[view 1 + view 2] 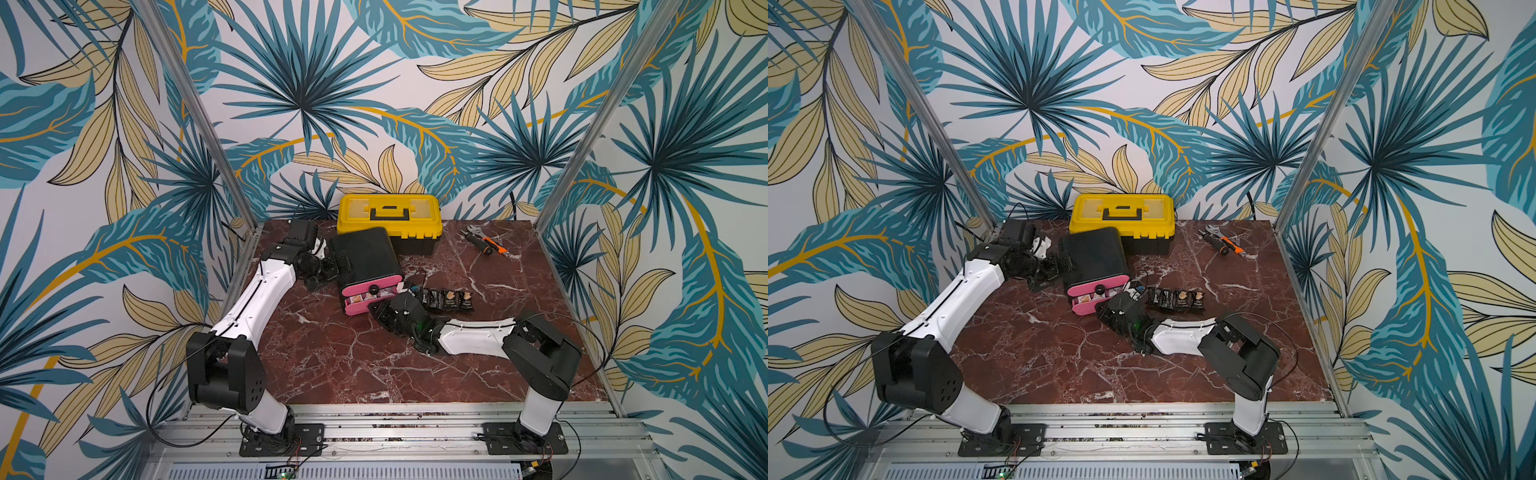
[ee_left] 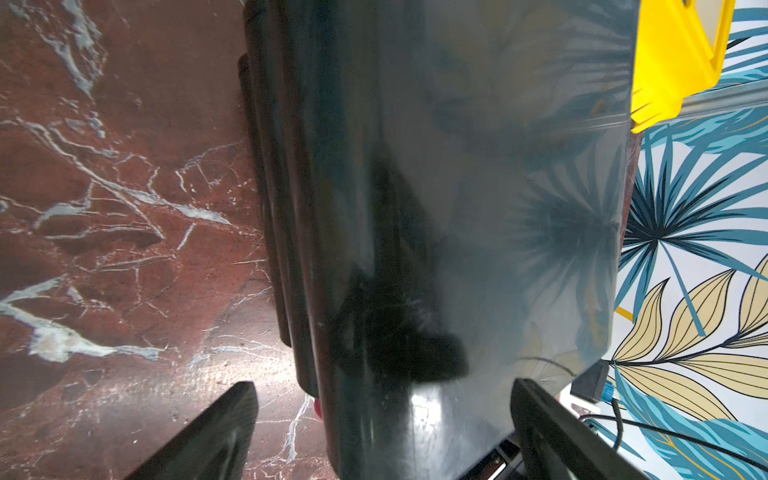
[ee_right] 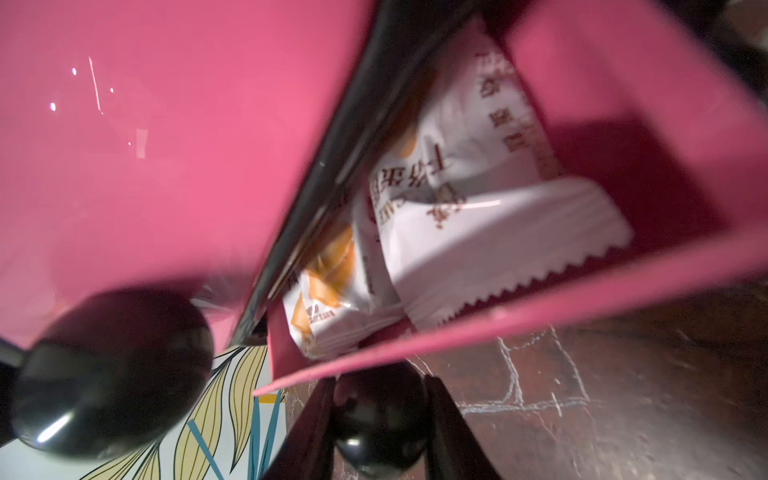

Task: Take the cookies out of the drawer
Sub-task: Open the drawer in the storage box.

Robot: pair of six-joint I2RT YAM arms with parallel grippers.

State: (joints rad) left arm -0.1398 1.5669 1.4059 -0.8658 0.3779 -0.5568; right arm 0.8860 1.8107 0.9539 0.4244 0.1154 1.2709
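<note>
Four black cookie packets lie on the table beside the right gripper, which is clamped on the knob of the open pink drawer. White cookie packets sit inside it, just ahead of that gripper. The left gripper, jaws spread, straddles the cabinet. Next, probably: release the knob and reach in.

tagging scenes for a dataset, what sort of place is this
Probably a robot lab cell, not a home: left arm and right arm bolted to an aluminium rail, marble-print tabletop, leaf-print wall panels.

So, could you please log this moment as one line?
right jaws shut on knob; drawer open; white cookies inside; black cookies on table
</note>
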